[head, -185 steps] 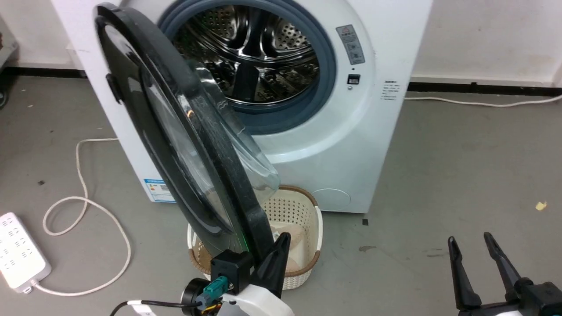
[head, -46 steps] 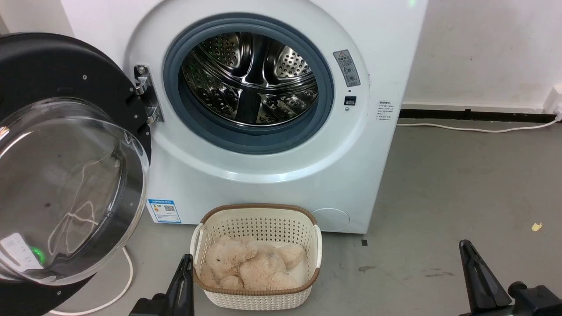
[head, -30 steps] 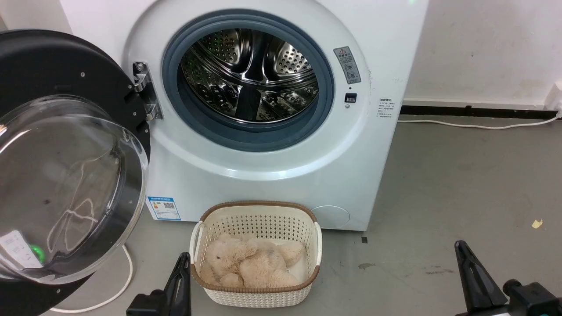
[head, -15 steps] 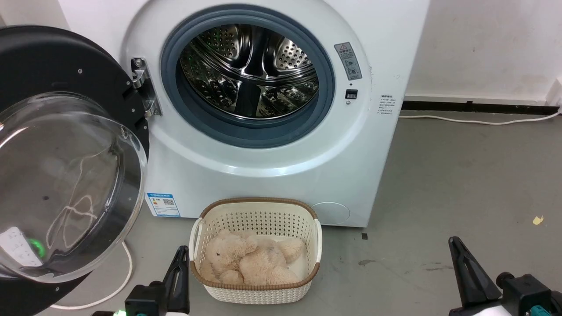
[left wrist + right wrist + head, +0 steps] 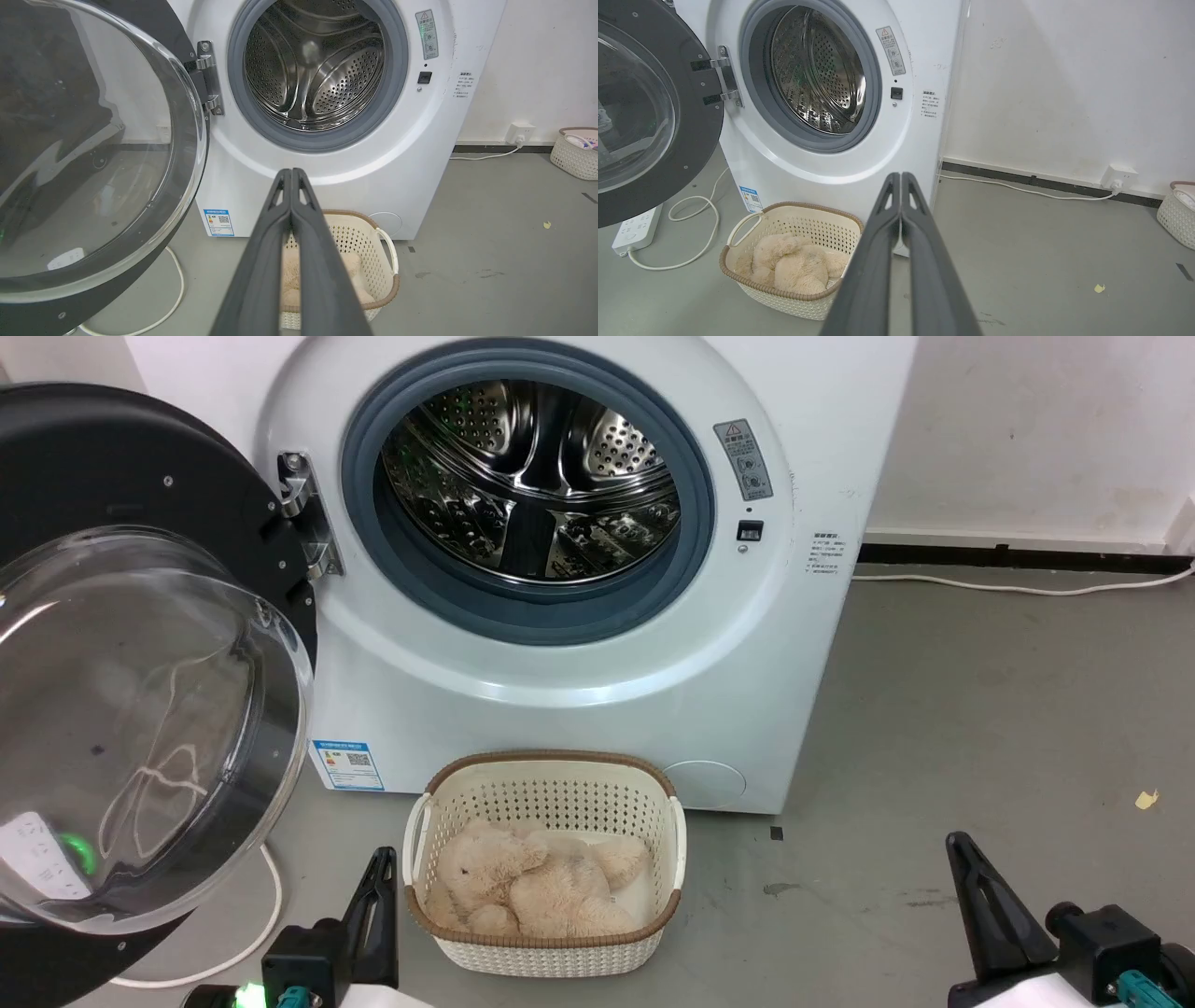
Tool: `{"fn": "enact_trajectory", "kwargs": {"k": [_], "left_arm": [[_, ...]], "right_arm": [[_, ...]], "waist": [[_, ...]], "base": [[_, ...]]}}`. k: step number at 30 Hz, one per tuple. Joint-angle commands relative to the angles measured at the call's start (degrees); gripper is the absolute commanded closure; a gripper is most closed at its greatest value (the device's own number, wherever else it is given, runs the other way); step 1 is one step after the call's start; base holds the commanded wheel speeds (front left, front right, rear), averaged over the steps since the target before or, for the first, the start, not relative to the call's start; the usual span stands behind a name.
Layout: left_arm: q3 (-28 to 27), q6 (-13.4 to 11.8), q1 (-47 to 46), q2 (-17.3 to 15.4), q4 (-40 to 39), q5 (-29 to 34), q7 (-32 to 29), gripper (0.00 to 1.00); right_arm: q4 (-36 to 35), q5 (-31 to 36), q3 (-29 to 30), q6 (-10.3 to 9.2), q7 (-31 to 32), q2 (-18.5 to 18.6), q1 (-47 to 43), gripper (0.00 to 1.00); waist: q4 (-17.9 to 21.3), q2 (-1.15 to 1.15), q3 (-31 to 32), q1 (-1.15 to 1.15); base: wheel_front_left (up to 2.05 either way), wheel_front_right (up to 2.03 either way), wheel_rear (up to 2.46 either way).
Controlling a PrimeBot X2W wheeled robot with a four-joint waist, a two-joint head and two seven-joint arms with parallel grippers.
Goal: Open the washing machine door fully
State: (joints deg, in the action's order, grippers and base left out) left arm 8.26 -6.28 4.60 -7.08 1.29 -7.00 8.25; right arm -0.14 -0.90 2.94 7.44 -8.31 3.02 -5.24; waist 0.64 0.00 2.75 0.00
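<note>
The washing machine door [image 5: 140, 457] stands swung wide to the left on its metal hinge [image 5: 303, 513], its clear glass bowl [image 5: 140, 709] bulging toward me. The white washing machine [image 5: 747, 691] shows its grey gasket and bare steel drum [image 5: 541, 476]. My left gripper [image 5: 383, 859] is shut and holds nothing, low beside the basket and well apart from the door. In the left wrist view the left gripper [image 5: 291, 173] points at the machine's front. My right gripper [image 5: 957, 847] is shut on nothing over the floor at the lower right; the right wrist view has the right gripper [image 5: 900, 176] with its fingers pressed together.
A cream perforated basket [image 5: 551, 798] with a beige plush toy [image 5: 532, 887] sits on the floor before the machine. A white power strip [image 5: 637, 228] and its cable [image 5: 691, 219] lie under the door. Another basket [image 5: 1176, 210] stands far right by a wall socket [image 5: 1118, 176].
Six seconds ago the door stood half open with my left gripper at its lower edge; now it is swung wide and the gripper is off it. The right gripper has shut. The camera shifted slightly.
</note>
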Motion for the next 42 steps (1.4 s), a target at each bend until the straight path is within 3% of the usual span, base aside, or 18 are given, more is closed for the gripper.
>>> {"fn": "enact_trajectory", "kwargs": {"k": [1,42], "left_arm": [[-0.41,0.31,-0.87,0.29,-0.24,0.57,-0.29,1.0],[-5.12,3.89,-3.11,2.64,-0.87,4.44,-5.07,1.0]], "right_arm": [[0.06,0.31,-0.18,0.02,0.28,-0.06,1.04,1.0],[0.11,0.66,-1.84,0.04,5.1,-0.11,3.57,1.0]], "waist": [[-0.01,0.0,-0.03,0.0],[-0.39,0.0,-1.67,0.0]], "base": [[0.0,0.0,0.0],[0.0,0.0,0.0]]}}
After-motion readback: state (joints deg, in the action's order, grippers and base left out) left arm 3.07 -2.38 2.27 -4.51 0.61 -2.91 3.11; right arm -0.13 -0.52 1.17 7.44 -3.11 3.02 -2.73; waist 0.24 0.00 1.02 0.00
